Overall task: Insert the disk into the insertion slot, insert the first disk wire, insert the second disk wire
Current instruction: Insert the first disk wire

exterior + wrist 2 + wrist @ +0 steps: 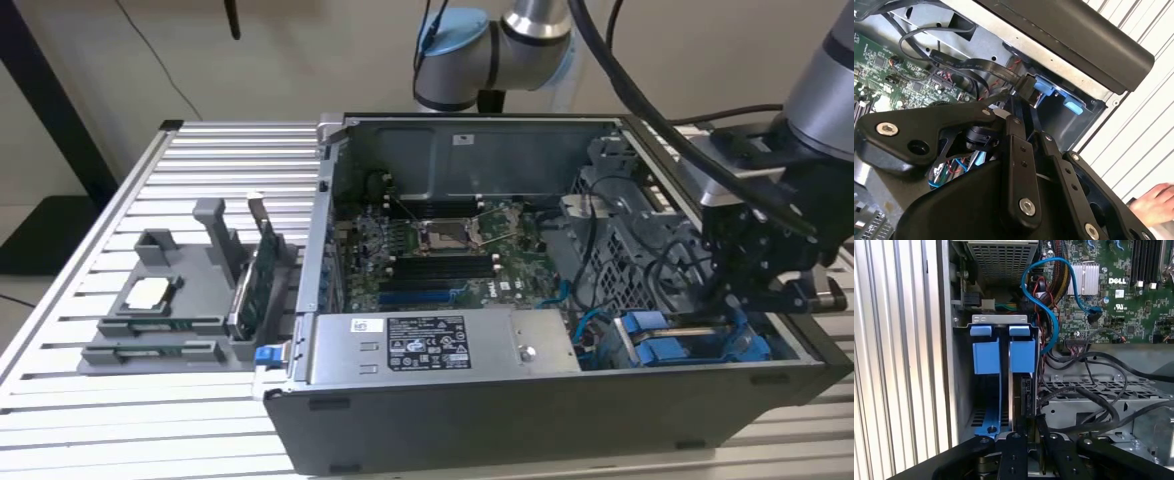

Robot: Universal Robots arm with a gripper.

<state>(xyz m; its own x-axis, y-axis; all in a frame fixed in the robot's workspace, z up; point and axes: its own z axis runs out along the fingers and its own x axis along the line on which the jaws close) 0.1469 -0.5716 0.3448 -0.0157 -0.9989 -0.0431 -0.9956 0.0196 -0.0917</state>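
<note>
Currently one disk (1021, 357), blue-framed, seated in slot (1000, 319) at corner of case (534, 420). Second blue carrier (985, 357) just beside it, two total. Disk on edge, long axis along case's near wall in exterior view, tab end toward PSU (427, 345). One gripper (1021, 97) at other end, fingers closed on black plug (1025, 86) of flat wire (969, 64). Blue cable (1046, 300) and loose black leads crowd bay side. One hand (1154, 202) outside case. One green card (267, 255) in tray (147, 350), well apart.
</note>
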